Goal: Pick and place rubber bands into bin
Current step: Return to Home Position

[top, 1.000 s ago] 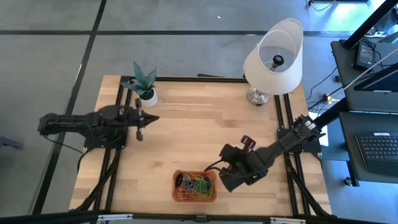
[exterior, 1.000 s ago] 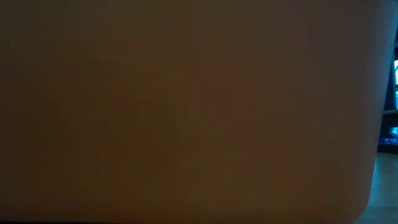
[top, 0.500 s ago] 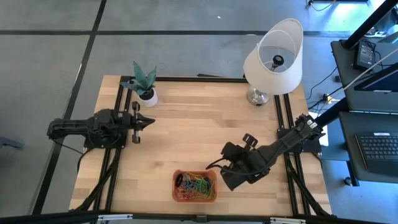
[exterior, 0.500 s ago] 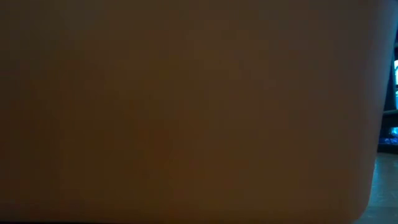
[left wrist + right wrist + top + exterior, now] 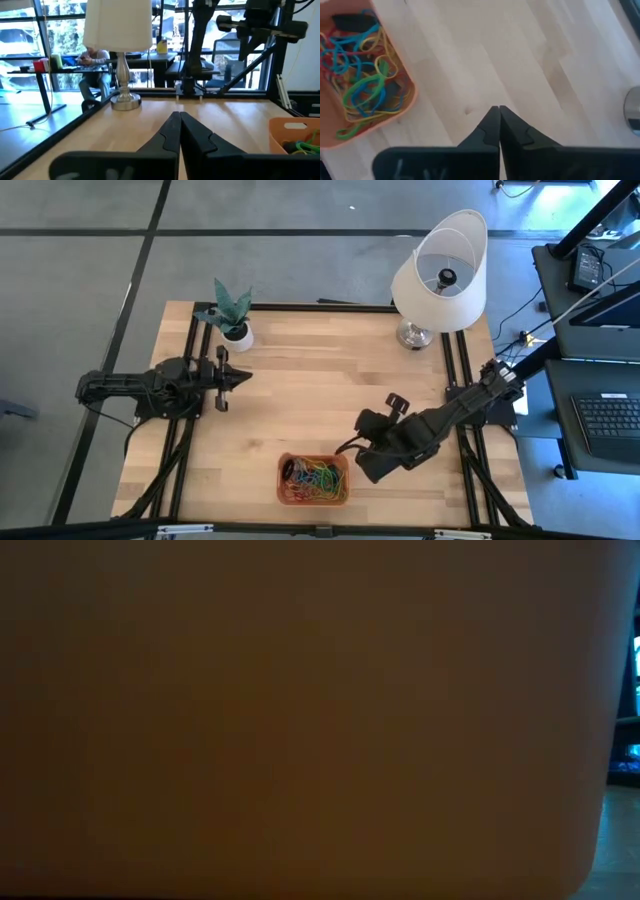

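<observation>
Right gripper [image 5: 496,112] first: its two dark fingers are pressed together tip to tip, with nothing between them. In its wrist view we see bare wood of the table [image 5: 320,370] straight ahead of them, so nothing blocks them.

Out from there, the bin [image 5: 282,492] sits just beside this gripper. In the high view it is a little nearer the front edge and off toward the left arm's side. Its long axis runs side to side along that front edge. The fingertips are close to its near right corner and not over the tray.

The rubber bands [image 5: 315,477] lie heaped inside it, a tangle of green, blue, yellow and red. We spot none loose on the wood.

So the bin is to the side of the right arm, not under it. We judge a straight pull back toward its base should clear the rim.

Left gripper [image 5: 178,117] is also pinched closed and empty. It is parked well apart at the left edge, pointing across the table, much farther from the bin.

The low view is filled by one dark surface and tells us nothing.
</observation>
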